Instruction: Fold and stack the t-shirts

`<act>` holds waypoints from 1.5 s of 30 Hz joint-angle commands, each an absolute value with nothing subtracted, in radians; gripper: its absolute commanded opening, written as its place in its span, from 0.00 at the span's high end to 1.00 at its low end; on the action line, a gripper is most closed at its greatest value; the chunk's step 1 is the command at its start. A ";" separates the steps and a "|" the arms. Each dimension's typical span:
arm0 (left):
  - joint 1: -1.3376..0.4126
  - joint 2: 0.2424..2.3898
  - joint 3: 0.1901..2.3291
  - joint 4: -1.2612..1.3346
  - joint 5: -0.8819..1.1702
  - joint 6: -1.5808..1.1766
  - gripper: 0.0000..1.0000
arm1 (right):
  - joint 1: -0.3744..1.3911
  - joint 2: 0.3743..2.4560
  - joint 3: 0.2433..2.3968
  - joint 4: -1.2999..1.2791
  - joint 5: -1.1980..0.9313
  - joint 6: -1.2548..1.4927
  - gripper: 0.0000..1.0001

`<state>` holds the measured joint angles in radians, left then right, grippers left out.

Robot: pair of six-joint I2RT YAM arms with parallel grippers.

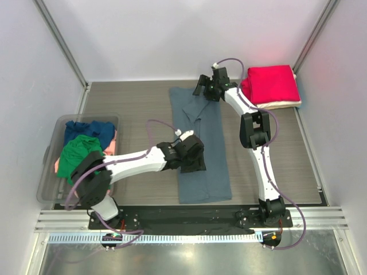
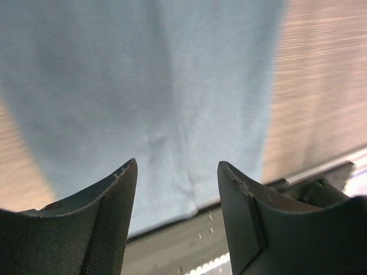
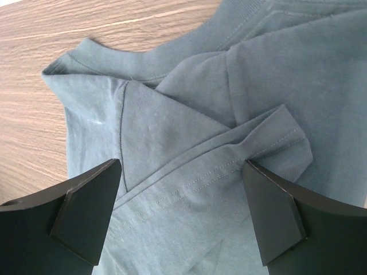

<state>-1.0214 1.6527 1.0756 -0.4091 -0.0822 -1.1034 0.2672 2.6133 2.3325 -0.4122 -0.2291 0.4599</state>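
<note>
Left gripper (image 2: pixel 176 169) and right gripper (image 3: pixel 182 166) hung unclenched, empty, over the slate t-shirt (image 1: pixel 209 149); we judged pinching hem and collar edges squarely best.

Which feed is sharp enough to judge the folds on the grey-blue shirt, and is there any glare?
Right wrist view: sharp; stitching and folds of the grey-blue t-shirt show clearly beyond the open right tool. Left wrist view: shirt and table smeared soft, only the left tool crisp. Top external view: even light, no glare, faint red cast on the wall above the red t-shirt.
</note>
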 commanded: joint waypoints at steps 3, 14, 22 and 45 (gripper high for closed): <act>-1.061 1.382 1.174 -0.714 -0.300 -1.005 0.39 | 0.245 2.481 2.293 -0.499 -0.166 0.491 0.06; -1.138 1.075 0.777 -0.604 -0.278 -1.110 0.43 | 0.241 1.753 1.581 -0.508 -0.114 0.527 0.01; -1.290 1.119 0.641 -0.459 -0.310 -1.229 0.44 | 0.357 0.985 0.612 -0.500 -0.075 0.854 0.05; -1.427 1.138 0.539 -0.370 -0.548 -1.430 0.41 | 0.618 0.696 0.341 -0.749 0.014 1.061 0.34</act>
<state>-1.4223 1.1709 0.5579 -0.3920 -0.4530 -1.4105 0.5919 0.6991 0.3691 -0.8017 0.0006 1.0271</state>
